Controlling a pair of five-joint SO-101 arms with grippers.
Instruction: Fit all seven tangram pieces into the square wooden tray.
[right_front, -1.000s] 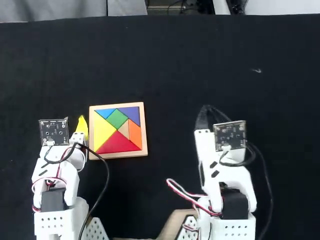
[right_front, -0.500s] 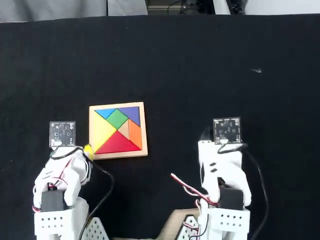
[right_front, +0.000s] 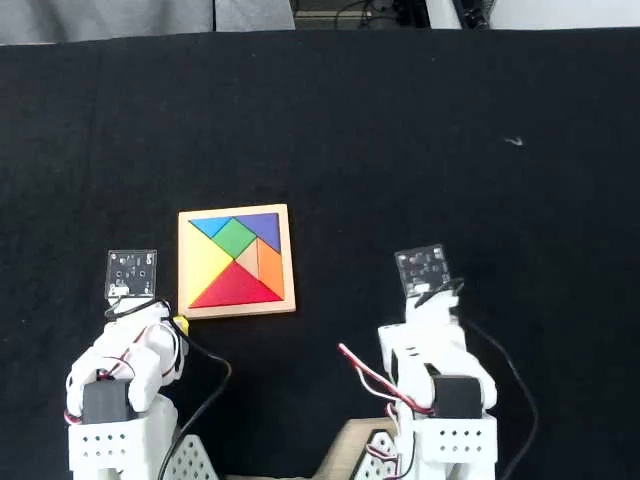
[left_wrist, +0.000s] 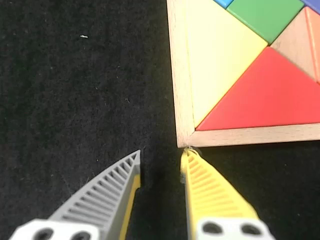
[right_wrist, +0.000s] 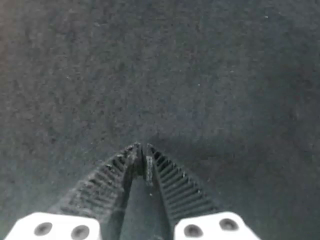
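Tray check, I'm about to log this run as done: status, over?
Left gripper open, empty, yellow fingertip at tray corner. Right gripper shut, empty, over black cloth. All seven pieces seated in tray.

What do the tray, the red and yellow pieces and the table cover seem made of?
Tray: looks like unpainted light wood, matt, faint grain along the rim. Red piece and yellow piece: probably painted wood, smooth even colour. Table cover: black cloth, likely felt, fuzzy with lint specks.
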